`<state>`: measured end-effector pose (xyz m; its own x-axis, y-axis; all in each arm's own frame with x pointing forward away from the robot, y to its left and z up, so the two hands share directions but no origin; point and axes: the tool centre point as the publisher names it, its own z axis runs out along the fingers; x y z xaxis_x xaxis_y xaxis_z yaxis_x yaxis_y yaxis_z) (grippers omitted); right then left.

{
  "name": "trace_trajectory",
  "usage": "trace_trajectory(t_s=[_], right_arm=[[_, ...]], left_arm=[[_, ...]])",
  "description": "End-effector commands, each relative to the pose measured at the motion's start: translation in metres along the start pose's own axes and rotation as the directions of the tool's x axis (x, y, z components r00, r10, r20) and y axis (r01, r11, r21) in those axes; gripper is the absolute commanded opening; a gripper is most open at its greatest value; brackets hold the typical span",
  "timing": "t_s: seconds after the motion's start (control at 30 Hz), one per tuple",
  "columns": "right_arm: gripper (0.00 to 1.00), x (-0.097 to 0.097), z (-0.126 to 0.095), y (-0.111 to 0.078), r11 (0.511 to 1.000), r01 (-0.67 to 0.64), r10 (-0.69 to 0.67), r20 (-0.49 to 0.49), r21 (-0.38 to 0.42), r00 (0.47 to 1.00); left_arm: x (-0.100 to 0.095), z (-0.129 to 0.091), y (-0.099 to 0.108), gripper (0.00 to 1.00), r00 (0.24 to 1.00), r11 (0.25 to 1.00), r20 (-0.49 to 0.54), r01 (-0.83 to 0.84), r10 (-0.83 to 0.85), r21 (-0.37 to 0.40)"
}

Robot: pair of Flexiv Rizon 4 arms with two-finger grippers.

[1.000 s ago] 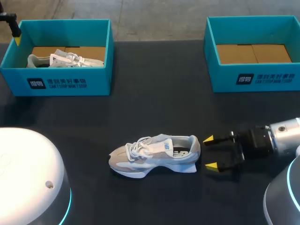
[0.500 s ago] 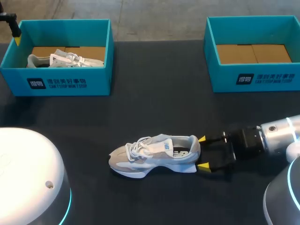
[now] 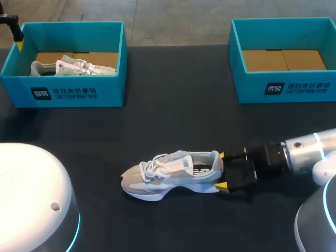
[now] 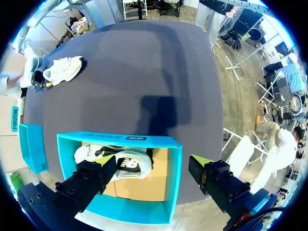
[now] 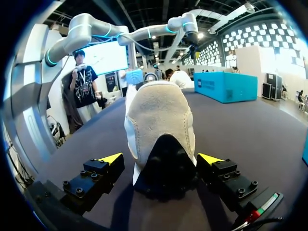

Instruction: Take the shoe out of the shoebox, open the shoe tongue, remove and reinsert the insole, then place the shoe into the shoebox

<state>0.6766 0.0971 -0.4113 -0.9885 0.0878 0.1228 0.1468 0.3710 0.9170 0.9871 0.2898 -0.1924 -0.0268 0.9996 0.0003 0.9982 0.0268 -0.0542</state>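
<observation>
A grey and white shoe (image 3: 173, 175) lies on its sole mid-table, toe to the left. My right gripper (image 3: 222, 170) is open at its heel, one yellow tip on each side. In the right wrist view the heel (image 5: 161, 120) stands between the fingers of that gripper (image 5: 161, 159), with small gaps at both sides. The left shoebox (image 3: 73, 92) holds a second white shoe (image 3: 73, 65). My left gripper (image 4: 153, 164) hangs open above this box (image 4: 120, 138) and its shoe (image 4: 122, 161). From the head view only its tip (image 3: 19, 44) shows at the far left corner.
A second teal shoebox (image 3: 286, 86) stands at the back right with only brown cardboard inside. Dark tabletop lies between the boxes and the shoe. White robot bases sit at both front corners.
My right gripper has moved left along the table until its open fingers straddle the shoe's heel. The shoe and the left arm have stayed in place.
</observation>
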Motion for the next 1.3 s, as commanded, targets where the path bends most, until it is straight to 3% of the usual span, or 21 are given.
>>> trace_trajectory(t_s=[0.03, 0.37, 0.77, 1.3], right_arm=[[1.0, -0.002, 0.009, 0.002, 1.0, -0.008, 0.008, 0.015, 0.012, 1.0], [1.0, -0.001, 0.003, 0.002, 1.0, -0.02, 0.019, 0.038, 0.023, 0.999], [1.0, -0.017, 0.007, 0.002, 1.0, -0.015, 0.016, -0.049, 0.013, 0.999], [1.0, -0.006, 0.022, 0.002, 0.998, 0.055, -0.056, -0.085, -0.013, 0.995]], left_arm=[[0.0, 0.0, -0.002, 1.0, 1.0, 1.0, -0.003, 0.0, 0.0, -0.004], [0.0, 0.0, -0.002, 1.0, 1.0, 1.0, -0.003, 0.0, 0.0, -0.004], [0.0, 0.0, -0.002, 1.0, 1.0, 1.0, -0.003, 0.0, 0.0, -0.004], [0.0, 0.0, -0.002, 1.0, 1.0, 1.0, -0.003, 0.0, 0.0, -0.004]])
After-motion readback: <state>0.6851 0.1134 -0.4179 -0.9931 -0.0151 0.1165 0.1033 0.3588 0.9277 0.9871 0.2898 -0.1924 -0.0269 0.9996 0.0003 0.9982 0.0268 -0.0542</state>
